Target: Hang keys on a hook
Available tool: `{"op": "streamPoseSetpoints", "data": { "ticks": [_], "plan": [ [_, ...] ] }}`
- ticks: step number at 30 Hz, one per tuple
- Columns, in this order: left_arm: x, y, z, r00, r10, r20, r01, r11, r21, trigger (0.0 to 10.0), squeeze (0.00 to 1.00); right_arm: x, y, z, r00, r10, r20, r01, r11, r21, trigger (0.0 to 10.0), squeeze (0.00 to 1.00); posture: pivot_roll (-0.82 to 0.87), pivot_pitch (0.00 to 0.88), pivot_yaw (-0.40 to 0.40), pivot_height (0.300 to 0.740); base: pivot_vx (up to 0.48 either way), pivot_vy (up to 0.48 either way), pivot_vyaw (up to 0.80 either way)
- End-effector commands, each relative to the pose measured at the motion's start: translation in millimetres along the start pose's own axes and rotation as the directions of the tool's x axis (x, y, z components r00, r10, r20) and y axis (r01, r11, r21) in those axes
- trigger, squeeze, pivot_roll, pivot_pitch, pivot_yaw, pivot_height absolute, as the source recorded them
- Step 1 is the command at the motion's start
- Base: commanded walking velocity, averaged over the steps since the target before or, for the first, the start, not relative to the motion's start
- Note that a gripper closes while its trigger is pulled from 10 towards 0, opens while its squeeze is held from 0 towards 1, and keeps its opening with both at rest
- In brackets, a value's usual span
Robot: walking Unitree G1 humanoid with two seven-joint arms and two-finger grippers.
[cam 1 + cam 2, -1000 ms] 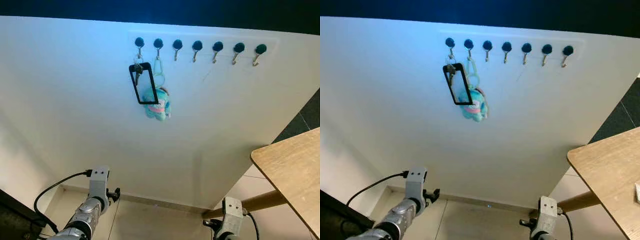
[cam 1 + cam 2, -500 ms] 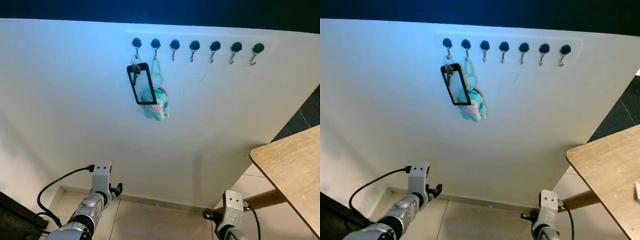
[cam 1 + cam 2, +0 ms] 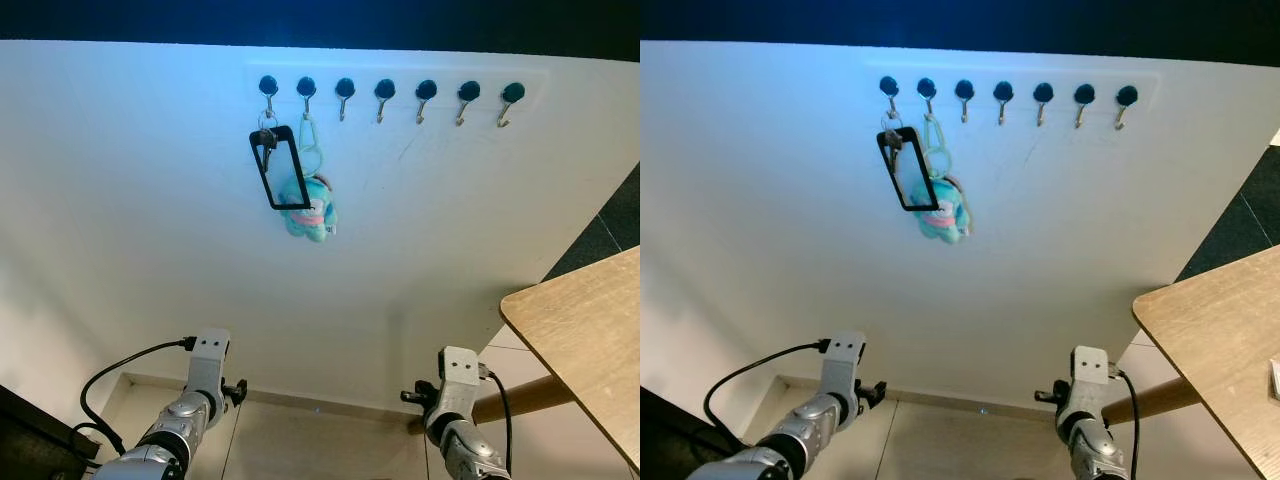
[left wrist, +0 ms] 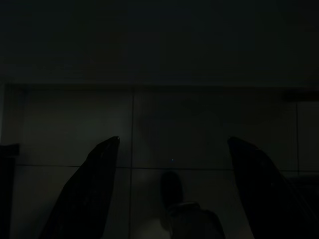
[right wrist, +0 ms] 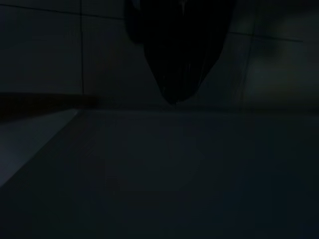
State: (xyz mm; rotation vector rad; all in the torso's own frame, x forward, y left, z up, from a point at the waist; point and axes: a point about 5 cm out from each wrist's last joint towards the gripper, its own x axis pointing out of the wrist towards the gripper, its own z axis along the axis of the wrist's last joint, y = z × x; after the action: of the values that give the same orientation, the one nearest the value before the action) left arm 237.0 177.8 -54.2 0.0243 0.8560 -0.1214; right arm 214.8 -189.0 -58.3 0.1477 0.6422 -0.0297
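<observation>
A white wall (image 3: 150,220) takes up most of the head views, with a dark band above its top edge. Near that edge runs a row of 7 hooks (image 3: 385,98), each with a dark round cap and a small metal hook below.

The keys (image 3: 267,134) hang on the 1st hook from the robot's left, with a black rectangular tag (image 3: 280,168) dangling from them and tilted slightly. On the 2nd hook hangs a pale green clip holding a teal plush toy (image 3: 308,208), which sits just beside and partly behind the tag's lower corner. The other 5 hooks are bare, and the wall below them is plain and open down to the floor.

At the robot's right a wooden table (image 3: 585,345) juts in, its rounded corner pointing toward the wall and a wooden leg (image 3: 510,400) slanting beneath it. A gap of tiled floor (image 3: 300,440) lies between the table corner and the wall; the floor meets the wall along a pale skirting line.

Both arms hang low, well apart from the hooks. The left gripper (image 4: 172,164) points at the tiled floor, its 2 black fingers (image 4: 89,194) spread wide apart with nothing between them. The right wrist view is very dark: a single black shape, the right gripper (image 5: 174,64), can be made out, but whether its fingers are apart or together cannot be told.
</observation>
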Motion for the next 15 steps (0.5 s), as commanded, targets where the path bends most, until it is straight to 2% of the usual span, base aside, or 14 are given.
{"op": "streamPoseSetpoints", "data": {
  "ticks": [1, 15],
  "plan": [
    [0.0, -0.5, -2.4, 1.0, 0.0, -0.017, 0.0, 1.0, 0.024, 10.0, 0.0, -0.3, 2.5, -4.9, 0.999, 0.006, -0.034, -0.007, 1.0, -0.021, 10.0, 0.0, -0.03, 0.0, 0.015, 0.74, 0.0, 0.0, 0.0],
    [-0.5, 4.4, 2.4, 1.0, 0.008, 0.001, -0.008, 0.999, 0.048, 10.0, 0.0, -5.9, -1.1, -17.2, 0.997, -0.028, -0.066, 0.029, 0.999, 0.017, 10.0, 0.0, -0.02, 0.0, 0.022, 0.74, 0.0, 0.0, 0.0]
  ]
}}
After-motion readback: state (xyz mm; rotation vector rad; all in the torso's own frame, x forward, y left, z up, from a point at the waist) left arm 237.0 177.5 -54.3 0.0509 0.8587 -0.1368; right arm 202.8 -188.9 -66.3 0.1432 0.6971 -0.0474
